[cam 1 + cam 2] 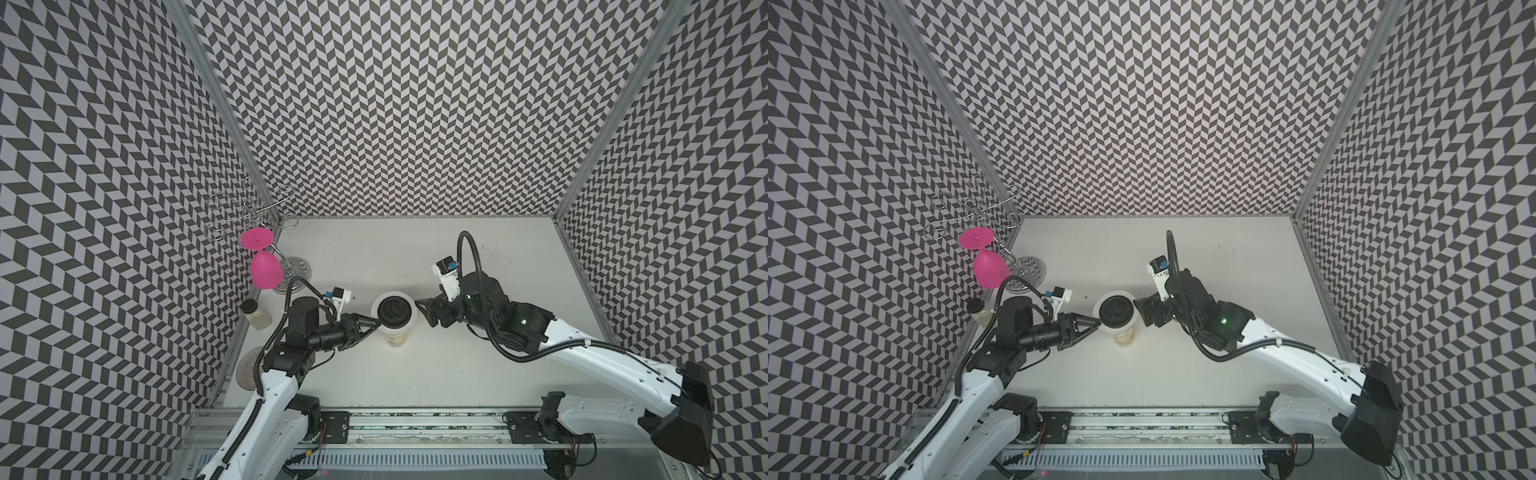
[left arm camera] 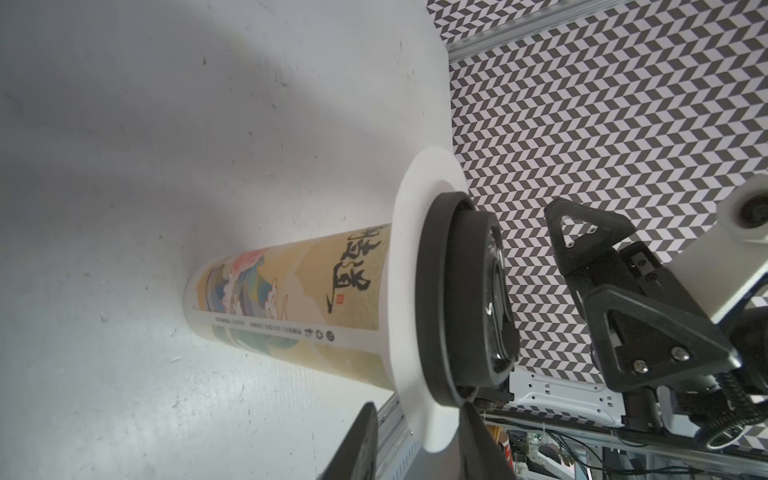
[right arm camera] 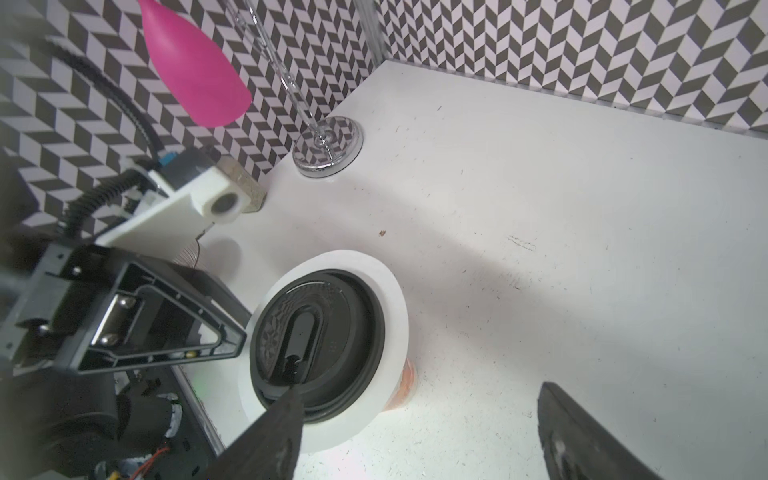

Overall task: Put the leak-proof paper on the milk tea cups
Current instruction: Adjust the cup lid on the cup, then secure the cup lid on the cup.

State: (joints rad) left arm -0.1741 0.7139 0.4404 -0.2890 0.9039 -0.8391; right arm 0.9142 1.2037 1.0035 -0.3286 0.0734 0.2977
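The milk tea cup [image 1: 395,337] [image 2: 291,299] stands upright mid-table, cream with brownish print. The leak-proof paper [image 1: 412,309] [image 2: 409,232] [image 3: 390,307] lies flat across its rim, a white ring showing all round. A black lid [image 1: 394,311] [image 3: 316,336] sits on top of the paper. My left gripper [image 1: 377,323] [image 2: 419,415] is at the cup's left side. Its jaws stand apart, one above and one below the paper's edge, with a small gap. My right gripper [image 1: 424,313] [image 3: 417,388] hovers open just right of the cup, holding nothing.
A pink goblet [image 1: 264,270] hangs upside down from a wire rack [image 1: 249,216] at the back left, above the rack's round base [image 1: 297,270]. A small black-capped jar [image 1: 255,313] and a ribbed disc [image 1: 249,370] lie by the left wall. Patterned walls enclose three sides.
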